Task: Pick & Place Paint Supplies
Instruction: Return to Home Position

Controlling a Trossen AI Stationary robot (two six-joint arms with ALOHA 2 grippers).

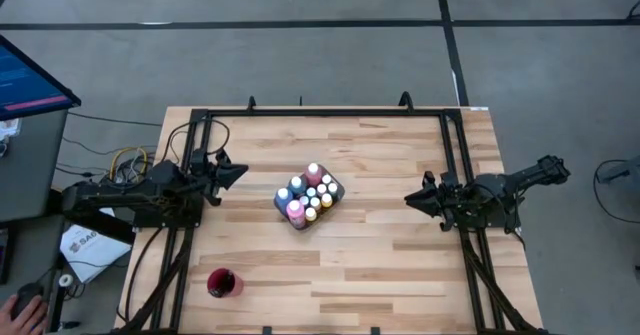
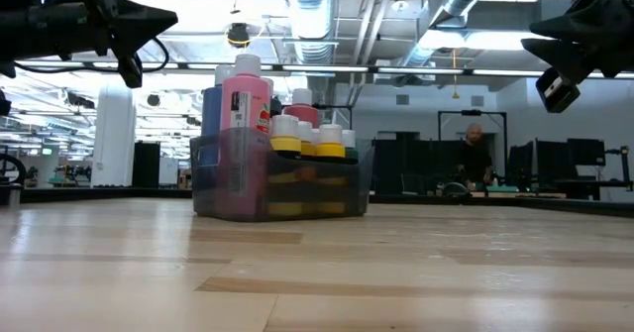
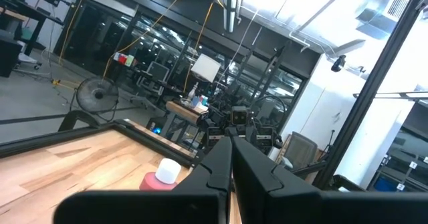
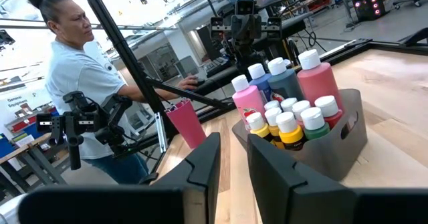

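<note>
Paint bottles (image 1: 311,193): all upright in the dark bin (image 2: 332,185), packed cap to cap at mid-table (image 1: 400,265). From above I count about a dozen pale caps.

In the low view, a tall pink bottle (image 2: 241,99) is at the bin's near-left corner, with a blue bottle (image 2: 210,109) just behind it. Small yellow bottles (image 2: 285,144) line the front. A second pink bottle (image 1: 313,172) is on the far side of the bin. The right wrist view also shows a small green bottle (image 4: 315,129) among them.

Left gripper (image 1: 236,172): over the table's left side, raised off the wood, nose pointing in at the bin and well apart from it. Its fingers (image 3: 212,174) are pressed together with nothing between them.

Right gripper (image 1: 411,199): mirrored on the right side, also raised, pointing at the bin and well apart from it. Its fingers (image 4: 202,167) stand a narrow gap apart. I see nothing in that gap.

Neither arm is touching the bin or any bottle.

Red cup (image 1: 223,282): stands alone near the table's front edge, left of the bin and well apart from it.

A person (image 4: 73,83) is just off the table on the cup's side. From above I see a hand (image 1: 20,313) past the front-left corner, clear of both arms.
</note>
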